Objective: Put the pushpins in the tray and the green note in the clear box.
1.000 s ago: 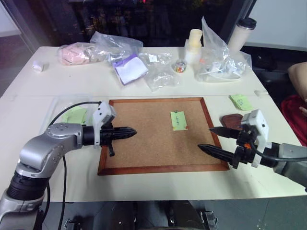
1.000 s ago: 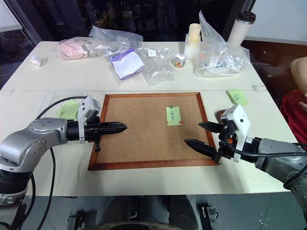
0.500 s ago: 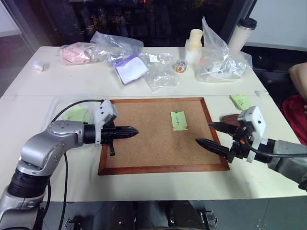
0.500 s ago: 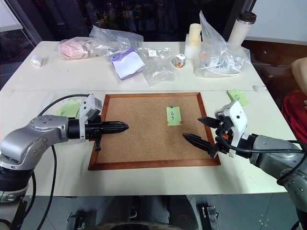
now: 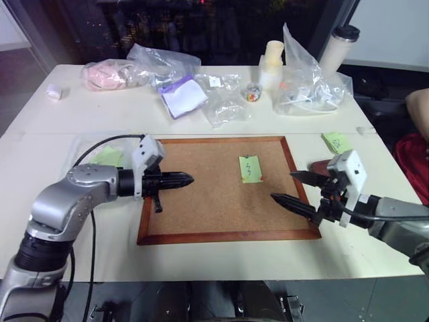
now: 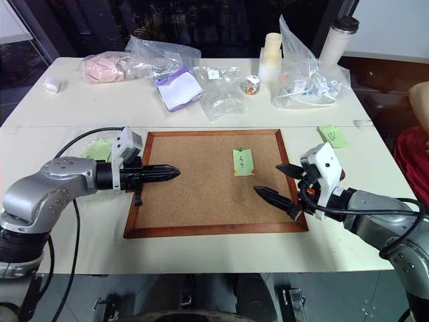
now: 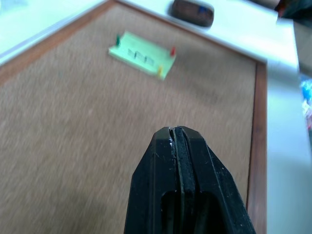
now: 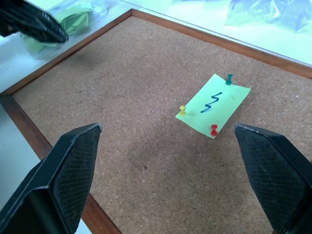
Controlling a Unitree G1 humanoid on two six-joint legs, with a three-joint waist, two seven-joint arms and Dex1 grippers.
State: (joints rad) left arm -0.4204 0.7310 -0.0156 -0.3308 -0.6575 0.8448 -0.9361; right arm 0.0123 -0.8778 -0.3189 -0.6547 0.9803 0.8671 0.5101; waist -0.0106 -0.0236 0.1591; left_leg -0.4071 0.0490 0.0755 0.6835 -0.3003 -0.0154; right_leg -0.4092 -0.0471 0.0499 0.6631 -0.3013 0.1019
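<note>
Holding green papers: clear box [image 6: 79, 143]; tray [image 7: 192, 11] contents unclear.

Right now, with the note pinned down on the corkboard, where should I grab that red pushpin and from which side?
Grip the red pushpin by its raised plastic head, probably coming from straight above. It stands upright at the green note's edge, so a vertical pull should free it. The open right gripper is nearest.

Office or lab workroom: two cream-white tables [image 5: 201, 258] pushed together, wood-framed corkboard [image 5: 201, 201] near, clear plastic bags [image 5: 221, 100] and white lidded travel tumbler [image 5: 337, 47] far, dark glass wall [image 5: 201, 27] behind.
</note>
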